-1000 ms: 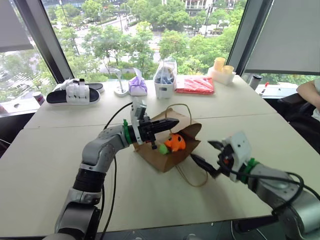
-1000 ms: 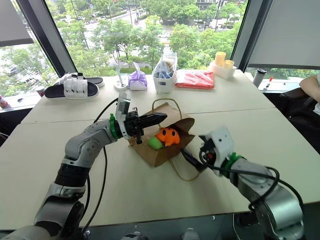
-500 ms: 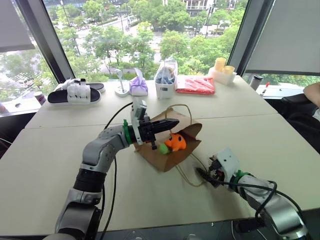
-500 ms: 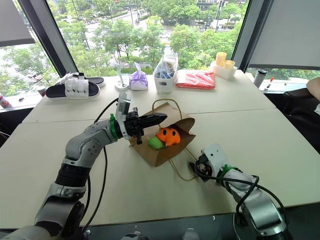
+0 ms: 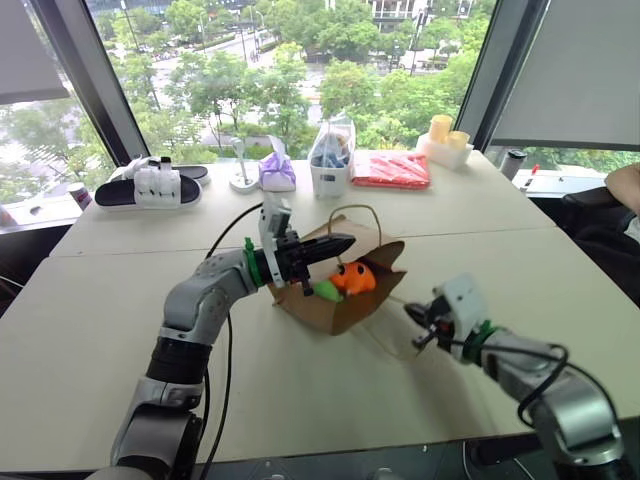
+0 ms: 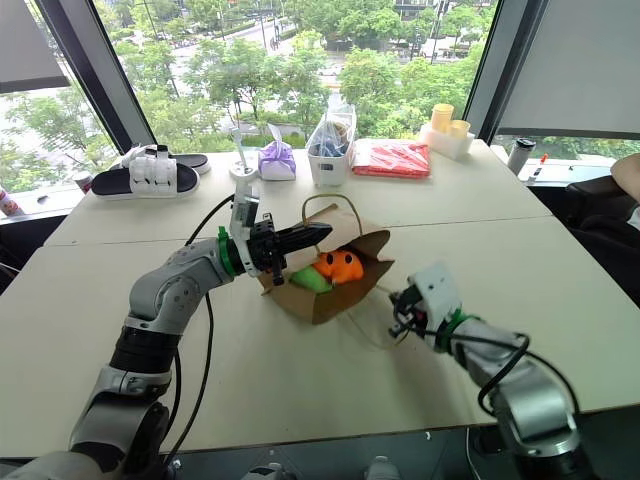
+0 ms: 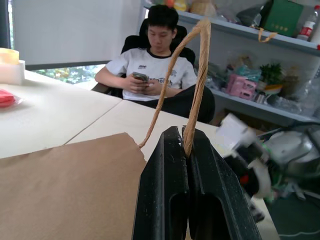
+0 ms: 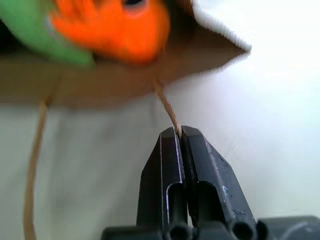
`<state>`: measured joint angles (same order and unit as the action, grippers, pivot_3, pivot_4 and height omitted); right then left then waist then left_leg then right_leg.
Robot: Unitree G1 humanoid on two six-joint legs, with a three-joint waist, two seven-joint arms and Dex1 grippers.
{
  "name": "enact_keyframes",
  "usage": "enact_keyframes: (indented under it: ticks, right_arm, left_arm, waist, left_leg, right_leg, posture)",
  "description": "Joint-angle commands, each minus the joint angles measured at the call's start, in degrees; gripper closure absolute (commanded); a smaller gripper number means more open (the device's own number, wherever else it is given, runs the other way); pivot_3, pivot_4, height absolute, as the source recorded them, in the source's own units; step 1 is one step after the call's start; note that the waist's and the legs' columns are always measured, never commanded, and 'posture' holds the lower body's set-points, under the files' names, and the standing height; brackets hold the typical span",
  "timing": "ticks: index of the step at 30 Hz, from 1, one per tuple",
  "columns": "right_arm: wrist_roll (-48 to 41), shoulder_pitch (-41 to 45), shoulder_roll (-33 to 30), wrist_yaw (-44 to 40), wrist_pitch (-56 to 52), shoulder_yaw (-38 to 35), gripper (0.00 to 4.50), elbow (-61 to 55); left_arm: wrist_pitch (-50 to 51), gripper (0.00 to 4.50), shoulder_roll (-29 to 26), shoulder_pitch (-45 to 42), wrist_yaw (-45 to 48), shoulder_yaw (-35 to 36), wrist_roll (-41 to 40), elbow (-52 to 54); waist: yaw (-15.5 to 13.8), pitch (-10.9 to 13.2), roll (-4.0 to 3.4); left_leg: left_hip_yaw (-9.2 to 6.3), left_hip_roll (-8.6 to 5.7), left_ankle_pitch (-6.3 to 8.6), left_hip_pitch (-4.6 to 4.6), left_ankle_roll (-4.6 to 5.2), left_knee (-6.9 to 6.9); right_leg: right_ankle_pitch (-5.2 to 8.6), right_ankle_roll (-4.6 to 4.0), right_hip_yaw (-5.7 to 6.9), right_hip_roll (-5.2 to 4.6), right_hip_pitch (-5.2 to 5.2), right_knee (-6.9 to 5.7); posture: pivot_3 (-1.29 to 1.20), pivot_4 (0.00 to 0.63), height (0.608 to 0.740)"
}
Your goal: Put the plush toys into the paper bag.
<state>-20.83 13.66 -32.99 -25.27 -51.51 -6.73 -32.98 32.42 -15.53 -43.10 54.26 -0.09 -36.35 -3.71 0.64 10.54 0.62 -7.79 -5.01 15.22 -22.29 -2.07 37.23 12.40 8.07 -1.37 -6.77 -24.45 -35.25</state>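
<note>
Paper bag [image 5: 340, 300], centre of the frame on the table [image 5: 120, 330]: we log it mouth open, orange plush toy [image 5: 352, 279] and green plush toy [image 5: 326, 291] inside. Left gripper [image 5: 345, 241] pressed together on the upper cord handle [image 7: 197, 75]; right gripper [image 5: 412, 314], lower right, pinching the lower cord handle [image 8: 167, 110].

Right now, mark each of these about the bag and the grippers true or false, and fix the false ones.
1. The left gripper is shut on a cord handle. True.
2. The right gripper is open. False: it is shut on the other cord handle.
3. The orange toy sits in the paper bag. True.
4. The green toy lies on the table outside the bag. False: it is in the bag beside the orange toy.
</note>
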Motion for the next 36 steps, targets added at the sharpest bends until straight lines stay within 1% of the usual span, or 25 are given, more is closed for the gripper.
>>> enact_keyframes:
  ticks: [1,5,9,12,15,18,21,22,24,25,26,27,28,29,31,32,34,36]
  right_arm:
    - [-8.55,9.46,-1.09,-0.69,-5.78,-8.05,4.47,-5.53]
    - [-12.56,17.04,-3.06,-0.7,-10.42,-9.91,4.47,-4.19]
    - [-14.9,18.95,-3.33,-0.55,-11.68,-9.9,4.47,-3.93]
    - [-14.81,18.59,-3.74,-0.18,-11.7,-8.77,4.47,-3.59]
    - [-12.46,14.54,-5.38,-0.83,-9.16,-6.43,4.47,-3.47]
    - [-12.57,13.45,-6.2,-1.07,-8.36,-6.65,4.47,-3.23]
    - [-12.76,13.13,-7.13,-1.39,-7.98,-6.78,4.47,-3.26]
    - [-13.02,13.15,-7.39,-1.48,-7.91,-6.92,4.5,-3.35]
    - [-13.76,13.51,-7.51,-1.6,-7.82,-7.59,3.94,-3.62]
    - [-14.16,13.77,-7.44,-1.57,-7.92,-7.95,3.67,-3.73]
    - [-14.91,14.22,-7.26,-1.53,-8.22,-8.52,3.21,-3.83]
    - [-15.56,14.63,-7.13,-1.47,-8.46,-9.0,2.59,-3.91]
    - [-16.05,14.89,-7.09,-1.4,-8.6,-9.31,2.18,-3.96]
    - [-16.39,15.25,-7.05,-1.19,-8.65,-9.63,1.59,-3.97]
    - [-17.23,16.54,-7.13,-0.56,-9.03,-10.61,0.5,-3.76]
    - [-17.58,16.8,-7.16,-0.27,-9.15,-10.85,0.09,-3.79]
    - [-18.32,18.52,-7.36,0.92,-8.87,-13.16,0.09,-3.59]
    - [-20.99,21.38,-6.68,3.89,-10.47,-18.68,0.09,-2.28]
  left_arm:
    - [-1.68,4.5,0.24,-4.34,0.01,2.15,-0.69,-1.52]
    - [-2.38,4.5,0.27,-6.61,0.82,2.42,-0.21,-4.46]
    - [-2.37,4.5,-0.07,-7.13,1.11,2.75,-0.4,-5.33]
    - [-1.94,4.5,-0.63,-6.5,1.31,2.53,-0.42,-4.65]
    - [-2.18,4.5,-1.22,-4.13,1.18,1.01,0.99,-3.34]
    - [-2.39,4.5,-2.27,-2.07,2.59,-1.06,2.48,-1.88]
    - [-0.96,4.5,-3.19,-1.41,2.7,-1.07,2.05,-1.14]
    - [-0.11,4.24,-3.8,-1.14,2.8,-0.95,1.79,-0.83]
    - [0.91,3.71,-5.53,-0.41,3.15,-0.68,1.83,-0.29]
    - [1.15,3.3,-6.38,-0.06,3.39,-0.54,1.94,-0.1]
    - [1.62,2.81,-7.24,0.18,3.45,-0.02,1.69,0.05]
    - [2.06,2.2,-7.94,0.27,3.4,0.54,1.34,0.16]
    - [2.37,1.81,-8.38,0.31,3.31,0.92,1.03,0.24]
    - [2.67,1.19,-8.9,0.3,3.27,1.35,0.79,0.34]
    - [3.59,0.12,-10.62,0.21,3.38,2.35,0.36,0.67]
    - [3.85,0.0,-11.11,0.29,3.42,2.61,0.21,0.84]
    - [5.82,0.0,-13.27,0.4,2.99,4.59,-1.22,2.47]
    - [10.08,0.0,-16.63,1.11,3.14,7.72,-4.66,4.82]
  waist:
    - [0.02,0.0,-0.01]
    - [-0.12,0.0,0.0]
    - [-0.05,0.0,0.01]
    - [-0.02,0.0,0.01]
    - [-0.01,0.0,0.01]
    - [0.03,0.0,0.0]
    - [-0.02,0.0,0.0]
    - [-0.01,0.0,0.01]
    - [0.01,0.0,0.0]
    - [0.08,0.0,0.0]
    - [0.12,0.0,0.0]
    - [0.11,0.0,0.0]
    - [0.05,0.0,0.0]
    - [0.03,0.0,0.0]
    - [0.03,0.0,0.0]
    - [0.03,0.0,0.0]
    - [0.0,0.01,0.01]
    - [0.05,0.04,0.0]
  left_leg:
    - [0.01,0.0,0.0,0.0,0.0,0.0]
    - [0.0,0.0,0.01,-0.01,0.01,-0.02]
    - [0.0,-0.01,0.04,-0.08,0.07,-0.04]
    - [0.02,-0.02,0.04,-0.1,0.08,-0.04]
    - [0.02,-0.01,0.04,-0.09,0.07,-0.03]
    - [0.05,-0.01,0.04,-0.08,0.07,-0.03]
    - [0.06,-0.01,0.04,-0.08,0.07,-0.01]
    - [0.05,-0.01,0.04,-0.08,0.07,0.0]
    - [0.06,-0.01,0.04,-0.08,0.07,-0.01]
    - [0.06,-0.01,0.04,-0.08,0.07,-0.01]
    - [0.06,-0.01,0.04,-0.08,0.07,-0.02]
    - [0.06,-0.01,0.04,-0.07,0.07,-0.02]
    - [0.05,0.0,0.04,-0.07,0.07,-0.03]
    - [0.04,0.0,0.04,-0.07,0.07,-0.03]
    - [0.04,0.0,0.04,-0.07,0.07,-0.02]
    - [0.05,0.0,0.04,-0.07,0.07,-0.01]
    - [0.04,0.0,0.04,-0.08,0.07,-0.02]
    - [0.03,0.0,0.04,-0.1,0.07,-0.02]
  right_leg:
    - [0.0,0.0,-0.01,0.0,0.0,0.0]
    - [0.0,0.0,0.02,-0.01,0.0,0.02]
    - [0.0,0.0,0.04,-0.02,-0.05,0.06]
    - [0.0,0.0,0.03,-0.04,-0.09,0.05]
    - [0.0,0.0,0.04,-0.04,-0.09,0.04]
    - [0.0,0.0,0.02,-0.04,-0.09,0.02]
    - [0.0,0.0,0.01,-0.04,-0.09,0.02]
    - [0.0,0.0,0.02,-0.04,-0.09,0.02]
    - [0.0,0.0,0.01,-0.04,-0.09,0.02]
    - [0.0,0.0,0.02,-0.04,-0.09,0.02]
    - [0.0,0.0,0.01,-0.04,-0.09,0.02]
    - [0.0,0.0,0.01,-0.04,-0.09,0.01]
    - [0.0,0.0,0.02,-0.03,-0.1,0.01]
    - [0.0,0.0,0.02,-0.03,-0.1,0.0]
    - [0.0,0.0,0.02,-0.03,-0.09,0.01]
    - [0.0,0.0,0.02,-0.04,-0.09,0.02]
    - [0.0,0.0,0.02,-0.03,-0.09,0.02]
    - [0.0,0.0,0.01,-0.04,-0.12,0.02]
  posture:
    - [0.0,0.15,0.74]
    - [0.0,0.15,0.74]
    - [0.0,0.15,0.74]
    - [0.0,0.15,0.74]
    - [0.0,0.15,0.74]
    - [0.0,0.15,0.74]
    - [0.0,0.15,0.74]
    - [0.0,0.15,0.74]
    - [0.0,0.15,0.74]
    - [0.0,0.15,0.74]
    - [0.0,0.15,0.74]
    - [0.0,0.15,0.74]
    - [0.0,0.15,0.74]
    - [0.0,0.15,0.74]
    - [0.0,0.15,0.74]
    - [0.0,0.15,0.74]
    - [0.0,0.15,0.74]
    - [0.0,0.15,0.74]
